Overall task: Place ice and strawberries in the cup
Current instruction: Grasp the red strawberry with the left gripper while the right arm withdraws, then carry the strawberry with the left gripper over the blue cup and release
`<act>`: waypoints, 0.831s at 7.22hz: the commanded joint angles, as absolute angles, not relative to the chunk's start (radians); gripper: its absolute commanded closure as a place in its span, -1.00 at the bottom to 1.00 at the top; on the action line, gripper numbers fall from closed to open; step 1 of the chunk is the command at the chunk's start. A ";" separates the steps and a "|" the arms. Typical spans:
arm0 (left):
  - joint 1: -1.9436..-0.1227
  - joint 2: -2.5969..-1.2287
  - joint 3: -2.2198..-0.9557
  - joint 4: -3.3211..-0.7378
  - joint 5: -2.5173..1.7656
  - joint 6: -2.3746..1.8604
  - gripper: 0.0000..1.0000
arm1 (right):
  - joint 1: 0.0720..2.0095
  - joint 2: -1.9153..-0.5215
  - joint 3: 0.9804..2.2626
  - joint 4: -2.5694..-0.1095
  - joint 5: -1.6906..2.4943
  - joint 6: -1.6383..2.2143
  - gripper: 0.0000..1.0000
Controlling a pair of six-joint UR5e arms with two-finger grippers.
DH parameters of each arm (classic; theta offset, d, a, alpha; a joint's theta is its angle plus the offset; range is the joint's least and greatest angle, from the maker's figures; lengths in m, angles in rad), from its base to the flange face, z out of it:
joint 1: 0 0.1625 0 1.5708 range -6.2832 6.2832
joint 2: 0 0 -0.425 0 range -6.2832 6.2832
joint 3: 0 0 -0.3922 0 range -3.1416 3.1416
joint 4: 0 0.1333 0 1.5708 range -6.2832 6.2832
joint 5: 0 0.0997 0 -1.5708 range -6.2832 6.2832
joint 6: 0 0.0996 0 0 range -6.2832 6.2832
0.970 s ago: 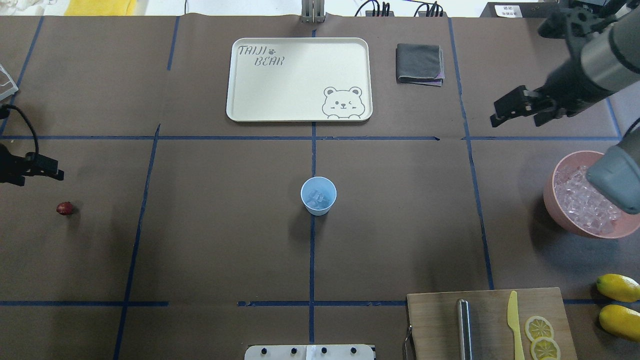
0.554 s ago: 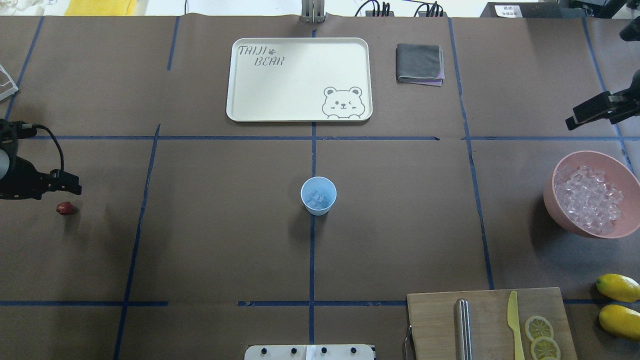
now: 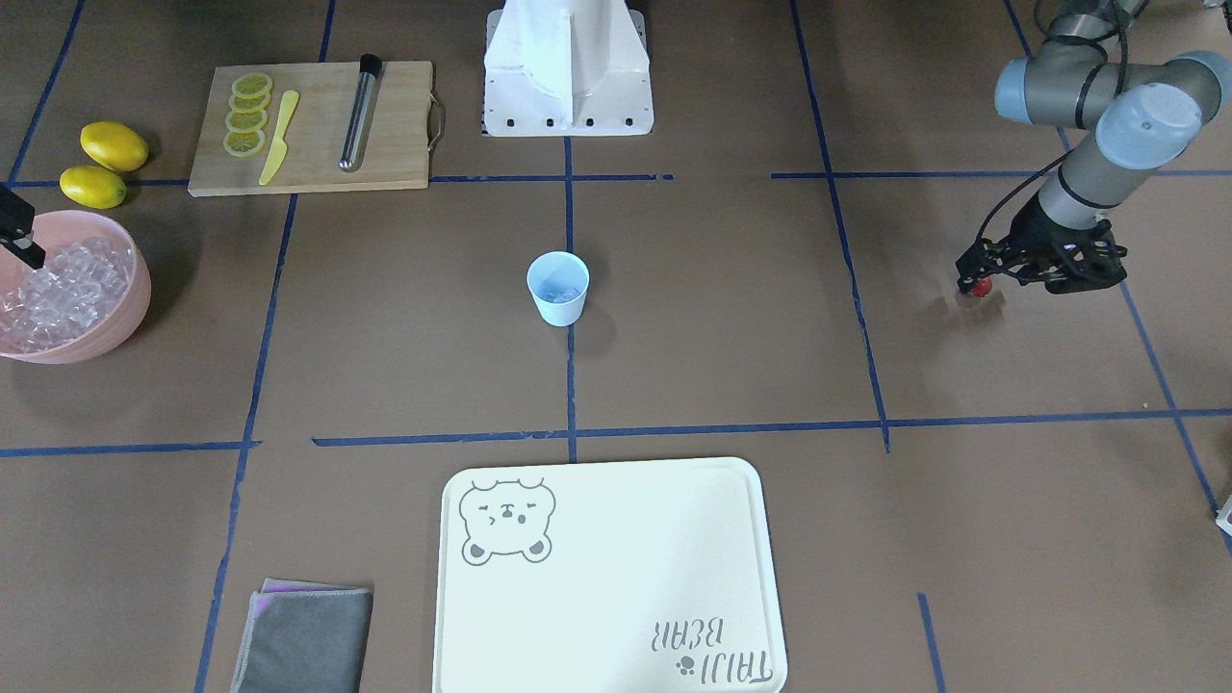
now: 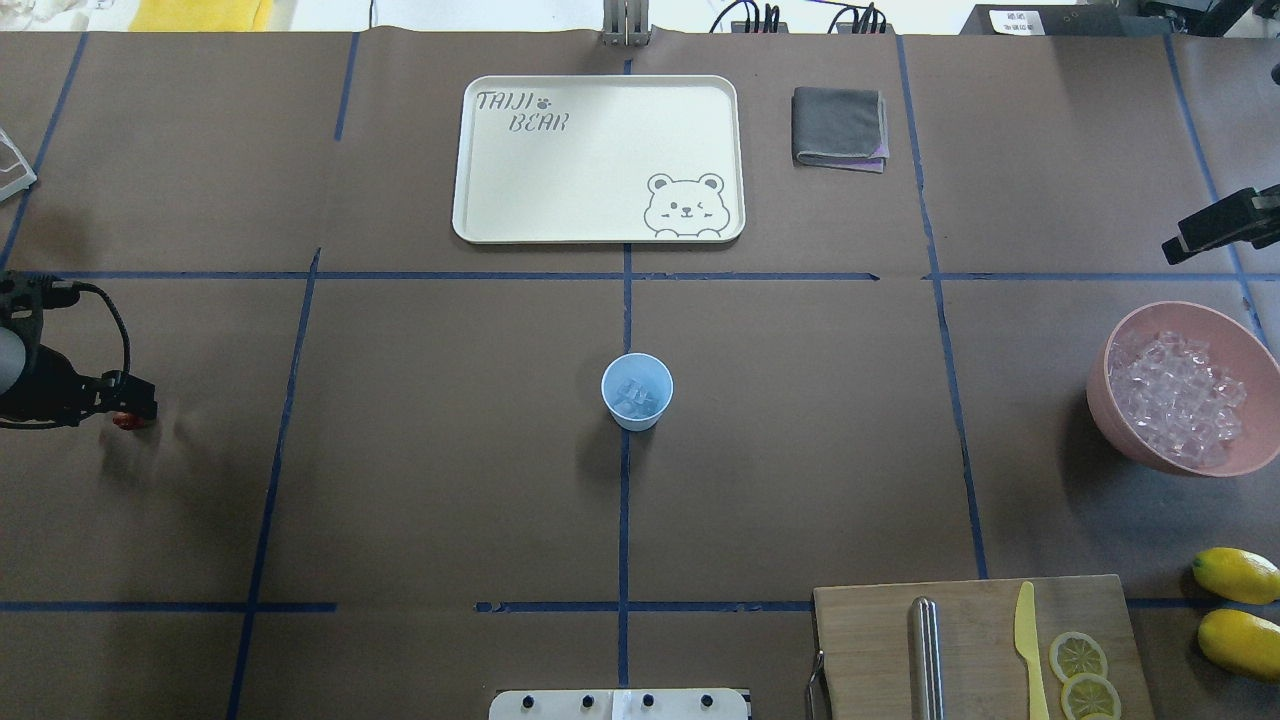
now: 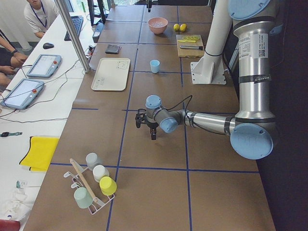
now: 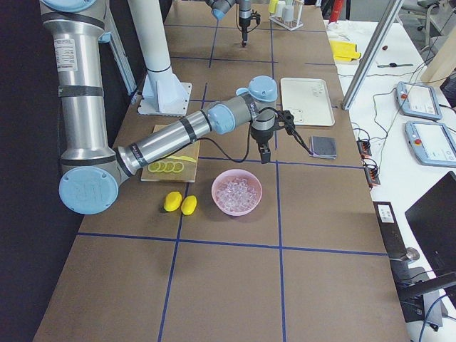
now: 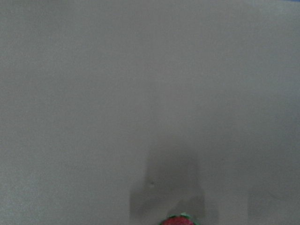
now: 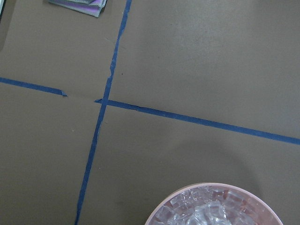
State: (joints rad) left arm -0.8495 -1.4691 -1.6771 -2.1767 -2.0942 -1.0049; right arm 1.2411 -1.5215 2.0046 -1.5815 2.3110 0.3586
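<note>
The pale blue cup (image 4: 637,392) stands upright at the table's middle with a few ice chunks (image 4: 634,398) inside; it also shows in the front-facing view (image 3: 558,288). The tiny red strawberry (image 3: 980,287) lies on the table at the far left. My left gripper (image 3: 974,276) is low over it, jaws open around it, and half hides it in the overhead view (image 4: 128,422). In the left wrist view the strawberry (image 7: 180,220) peeks in at the bottom edge. My right gripper (image 4: 1215,228) hangs beyond the bowl, partly cut off, and looks open and empty.
A pink bowl (image 4: 1112,400) full of ice stands at the right edge. A cream tray (image 4: 600,230) and a folded grey cloth (image 4: 840,128) lie at the back. A cutting board (image 4: 870,640) with knife and lemon slices and two lemons (image 4: 1238,610) sit at the front right.
My left gripper has moved down and toward the strawberry and now covers it. My right arm has pulled back to the right, off the bowl.
</note>
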 commanded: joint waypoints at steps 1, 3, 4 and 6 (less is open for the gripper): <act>-0.841 -1.470 -1.672 -2.177 -2.089 -1.005 -0.58 | 1.243 -1.523 2.006 -1.580 2.312 0.356 -0.98; -0.841 -1.471 -1.672 -2.177 -2.089 -1.005 0.54 | 1.244 -1.526 2.013 -1.578 2.312 0.350 -0.98; -0.842 -1.474 -1.672 -2.177 -2.089 -1.005 0.95 | 1.249 -1.528 2.013 -1.578 2.313 0.332 -0.98; -0.842 -1.480 -1.677 -2.178 -2.091 -1.005 1.00 | 1.258 -1.531 2.013 -1.578 2.313 0.313 -0.98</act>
State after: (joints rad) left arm -0.8419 -1.4774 -1.6745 -2.1777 -2.0903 -1.0055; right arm 1.2523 -1.5290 2.0117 -1.5786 2.3131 0.3239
